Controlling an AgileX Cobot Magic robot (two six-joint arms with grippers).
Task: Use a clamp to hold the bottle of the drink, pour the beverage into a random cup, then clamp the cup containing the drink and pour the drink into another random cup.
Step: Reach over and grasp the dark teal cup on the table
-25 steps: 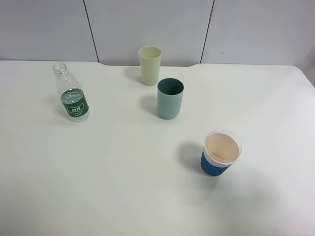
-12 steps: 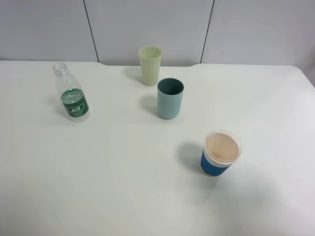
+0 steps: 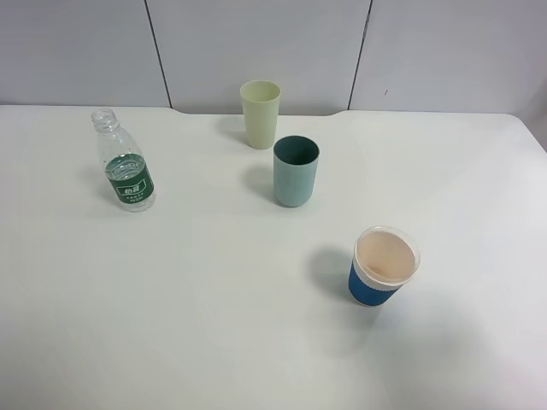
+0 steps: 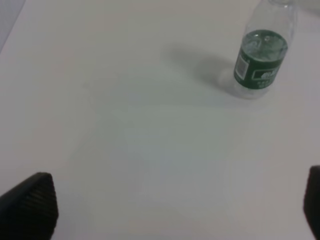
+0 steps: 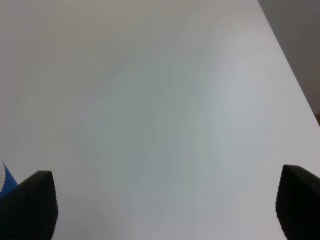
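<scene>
Exterior high view: we see the clear bottle (image 3: pixel 125 166) with a green label standing upright, mouth open, at the far left of the white table (image 3: pixel 214 325). A pale green cup (image 3: pixel 260 113) stands at the far middle. A teal cup (image 3: pixel 296 171) is a little nearer and to its right, apart from it. A blue paper cup (image 3: pixel 384 266) sits nearer still, on the right. On the left wrist view, the left gripper (image 4: pixel 170 205) has its fingers spread wide and holds nothing, with the bottle well ahead of it. The right gripper (image 5: pixel 165 202) is likewise spread wide and empty, with a sliver of the blue paper cup beside one finger.
</scene>
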